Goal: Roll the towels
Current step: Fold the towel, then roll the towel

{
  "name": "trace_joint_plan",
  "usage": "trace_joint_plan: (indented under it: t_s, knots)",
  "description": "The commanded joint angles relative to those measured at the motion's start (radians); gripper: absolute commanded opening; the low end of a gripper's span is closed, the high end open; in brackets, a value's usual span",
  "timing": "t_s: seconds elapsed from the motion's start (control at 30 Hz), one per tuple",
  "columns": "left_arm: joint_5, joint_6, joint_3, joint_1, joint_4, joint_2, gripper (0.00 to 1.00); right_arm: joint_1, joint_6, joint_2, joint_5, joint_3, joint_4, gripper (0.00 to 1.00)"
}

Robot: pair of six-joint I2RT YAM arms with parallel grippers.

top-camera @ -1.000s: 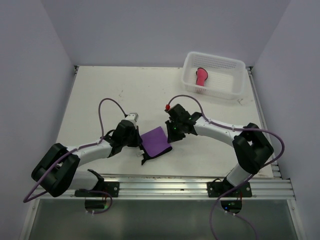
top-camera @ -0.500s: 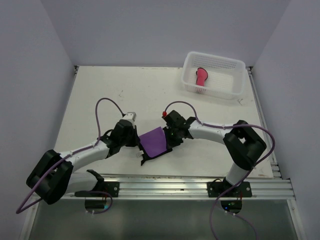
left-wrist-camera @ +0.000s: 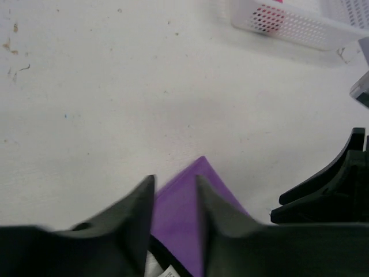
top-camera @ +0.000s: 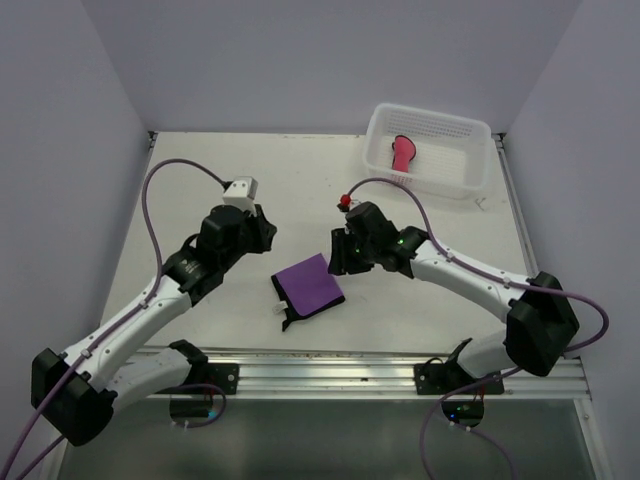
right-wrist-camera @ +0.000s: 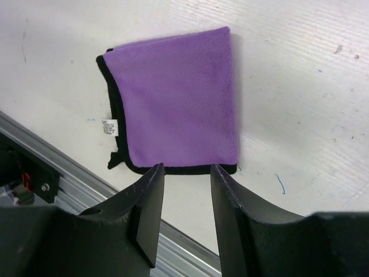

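Observation:
The purple towel [top-camera: 309, 286] lies flat as a folded square with a black edge and a white tag, near the table's front middle. It also shows in the right wrist view [right-wrist-camera: 176, 123] and partly in the left wrist view [left-wrist-camera: 187, 219]. The pink-red towel [top-camera: 403, 152] lies rolled in the white basket [top-camera: 470, 168]. My left gripper [top-camera: 262, 232] is open and empty, raised up and left of the purple towel. My right gripper [top-camera: 340, 256] is open and empty, just right of the towel's far corner. Neither gripper touches the towel.
The white perforated basket stands at the back right and shows at the top of the left wrist view [left-wrist-camera: 300, 26]. A metal rail [top-camera: 380, 370] runs along the table's front edge. Purple cables loop over both arms.
Both grippers have let go of the purple towel and pulled back. The left arm rose and swung left and away; the right one moved slightly back. The towel lies flat.

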Motion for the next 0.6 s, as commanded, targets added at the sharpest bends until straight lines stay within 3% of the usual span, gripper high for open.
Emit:
trace_joint_plan:
  t_s: [0.0, 0.03, 0.07, 0.27, 0.3, 0.43, 0.57]
  knots:
    - [0.013, 0.063, 0.084, 0.002, -0.054, 0.029, 0.54, -0.024, 0.059, -0.059, 0.041, -0.08, 0.027, 0.42]
    - [-0.008, 0.047, 0.094, 0.004, -0.059, 0.058, 0.85, -0.025, 0.077, -0.085, 0.042, -0.099, 0.041, 0.43]
    - [0.007, 0.051, 0.106, 0.004, -0.059, 0.078, 0.87, -0.027, 0.084, -0.094, 0.044, -0.116, 0.054, 0.43]
    - [0.236, 0.108, 0.244, 0.033, -0.086, 0.286, 0.84, -0.033, 0.114, -0.123, 0.038, -0.2, 0.118, 0.44]
    - [0.275, 0.068, 0.315, 0.031, -0.129, 0.388, 0.86, -0.036, 0.136, -0.146, 0.051, -0.252, 0.158, 0.43]
    - [0.309, -0.015, 0.393, 0.019, -0.177, 0.474, 0.84, -0.036, 0.173, -0.169, 0.084, -0.315, 0.211, 0.36]
    - [0.351, -0.152, 0.372, -0.001, -0.129, 0.514, 0.76, -0.036, 0.182, -0.151, 0.073, -0.383, 0.32, 0.34]
